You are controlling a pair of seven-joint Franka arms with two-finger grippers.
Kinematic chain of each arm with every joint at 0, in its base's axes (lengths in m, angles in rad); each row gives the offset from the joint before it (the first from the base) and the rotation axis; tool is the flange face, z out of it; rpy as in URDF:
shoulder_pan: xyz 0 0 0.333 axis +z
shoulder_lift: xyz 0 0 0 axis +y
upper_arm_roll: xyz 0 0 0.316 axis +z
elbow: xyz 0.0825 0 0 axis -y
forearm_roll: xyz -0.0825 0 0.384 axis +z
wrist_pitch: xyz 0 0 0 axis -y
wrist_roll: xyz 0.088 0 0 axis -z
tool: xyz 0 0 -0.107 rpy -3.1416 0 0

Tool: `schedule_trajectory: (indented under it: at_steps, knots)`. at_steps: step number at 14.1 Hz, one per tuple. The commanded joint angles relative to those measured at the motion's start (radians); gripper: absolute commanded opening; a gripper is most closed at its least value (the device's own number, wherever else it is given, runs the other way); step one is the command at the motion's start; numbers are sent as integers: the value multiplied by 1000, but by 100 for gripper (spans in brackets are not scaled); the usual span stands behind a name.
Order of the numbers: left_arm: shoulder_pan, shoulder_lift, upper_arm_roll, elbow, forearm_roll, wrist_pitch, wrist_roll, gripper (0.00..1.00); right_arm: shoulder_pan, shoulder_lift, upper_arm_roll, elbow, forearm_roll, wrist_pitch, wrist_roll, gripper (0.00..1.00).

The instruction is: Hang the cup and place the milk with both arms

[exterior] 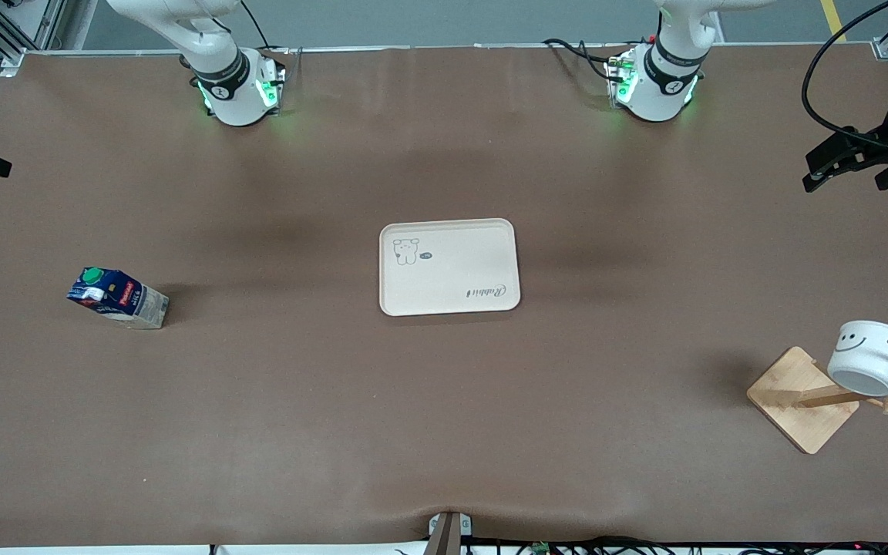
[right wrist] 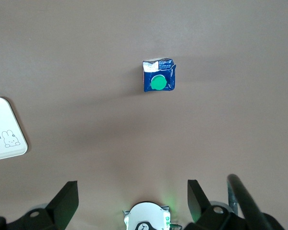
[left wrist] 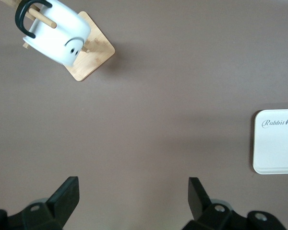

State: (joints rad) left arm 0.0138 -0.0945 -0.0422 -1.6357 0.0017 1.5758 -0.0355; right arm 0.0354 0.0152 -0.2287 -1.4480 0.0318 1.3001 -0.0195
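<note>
The cup [exterior: 868,358], a white mug with a black handle and a smiley face, hangs by its handle on a peg of the wooden rack [exterior: 802,401] at the left arm's end of the table. It also shows in the left wrist view [left wrist: 55,31]. The milk [exterior: 116,298] is a dark-blue carton with a green cap. It stands on the table at the right arm's end and shows in the right wrist view [right wrist: 158,76]. My left gripper [exterior: 818,171] [left wrist: 133,184] is open and empty, high over bare table. My right gripper [right wrist: 132,187] is open and empty, high over the side edge of the table.
A cream tray [exterior: 449,267] with a small cartoon print lies empty in the middle of the table. Its edge shows in both wrist views [left wrist: 278,143] [right wrist: 2,129]. Brown cloth covers the whole table. The arm bases [exterior: 236,89] [exterior: 656,85] stand along the table's edge farthest from the front camera.
</note>
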Motion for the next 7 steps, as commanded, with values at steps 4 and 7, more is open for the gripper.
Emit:
schedule_trajectory:
  at_steps: [4, 7]
  knots:
    - [3, 22, -1, 50, 7, -25, 0, 100, 3, -44, 3, -48, 0, 13, 18, 100]
    - [5, 21, 4, 66, 7, -52, 5, 100, 0, -43, 3, -49, 2, 13, 18, 100]
